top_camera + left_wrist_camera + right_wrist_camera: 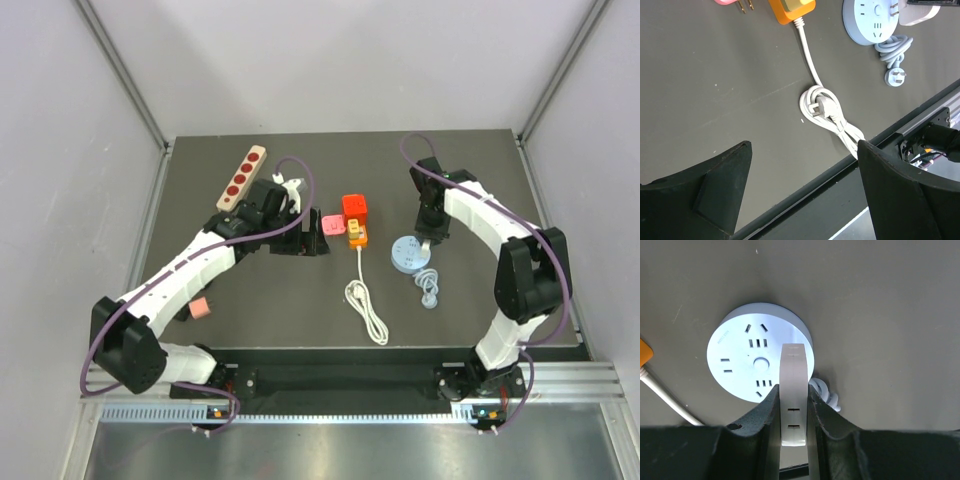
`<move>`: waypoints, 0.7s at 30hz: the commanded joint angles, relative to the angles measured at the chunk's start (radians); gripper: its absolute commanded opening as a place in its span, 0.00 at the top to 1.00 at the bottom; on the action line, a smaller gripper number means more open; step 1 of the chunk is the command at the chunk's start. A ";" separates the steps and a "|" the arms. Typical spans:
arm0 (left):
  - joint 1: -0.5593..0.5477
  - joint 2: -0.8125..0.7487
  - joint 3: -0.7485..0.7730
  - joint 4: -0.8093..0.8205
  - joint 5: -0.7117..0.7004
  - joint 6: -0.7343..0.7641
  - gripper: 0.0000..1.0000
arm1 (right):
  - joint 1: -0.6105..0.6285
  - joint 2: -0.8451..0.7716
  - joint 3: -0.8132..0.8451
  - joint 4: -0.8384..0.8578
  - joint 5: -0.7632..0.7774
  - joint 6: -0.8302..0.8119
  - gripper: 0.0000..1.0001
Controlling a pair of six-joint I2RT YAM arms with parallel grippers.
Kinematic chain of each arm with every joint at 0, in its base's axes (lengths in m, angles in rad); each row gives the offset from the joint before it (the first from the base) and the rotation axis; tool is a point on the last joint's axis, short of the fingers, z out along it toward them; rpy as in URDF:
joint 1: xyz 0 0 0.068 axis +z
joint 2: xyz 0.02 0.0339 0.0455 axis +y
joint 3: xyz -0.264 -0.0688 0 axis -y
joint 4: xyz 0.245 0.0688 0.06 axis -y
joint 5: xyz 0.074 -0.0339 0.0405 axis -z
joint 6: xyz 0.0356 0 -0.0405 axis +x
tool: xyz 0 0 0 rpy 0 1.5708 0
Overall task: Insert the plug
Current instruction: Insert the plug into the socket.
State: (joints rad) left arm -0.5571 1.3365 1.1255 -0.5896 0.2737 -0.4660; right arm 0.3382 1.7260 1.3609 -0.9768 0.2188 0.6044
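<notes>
A dark counter (480, 180) enclosed by pale grey walls carries all items. At the upper left of the top view lies a wooden socket strip (240, 178) with red sockets. The left hand (805, 150) hovers left of centre, its fingers wide apart with nothing between them. Just right of it lies a pink plug (333, 226). At centre, the red plug (354, 206) touches the upper end of the orange power strip (357, 236); whether it is seated cannot be told. A white cable (368, 310) trails below the strip. Right of centre, the right hand (792, 390) is clamped on a white adapter (792, 360) above a round blue socket (740, 350).
</notes>
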 commanded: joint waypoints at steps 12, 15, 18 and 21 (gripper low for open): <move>0.000 -0.031 -0.009 0.048 0.032 0.015 0.10 | -0.022 -0.022 -0.060 0.059 0.028 -0.011 1.00; 0.000 -0.028 -0.007 0.048 0.038 0.013 0.10 | -0.024 -0.026 -0.065 0.072 0.014 -0.020 1.00; 0.002 -0.028 -0.010 0.048 0.038 0.015 0.10 | -0.030 -0.029 -0.094 0.102 0.001 -0.032 1.00; 0.002 -0.030 -0.013 0.048 0.035 0.015 0.10 | -0.030 -0.029 -0.144 0.144 -0.007 -0.048 1.00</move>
State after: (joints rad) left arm -0.5571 1.3327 1.1202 -0.5835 0.2985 -0.4648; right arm 0.3191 1.7008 1.2766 -0.8841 0.2176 0.5781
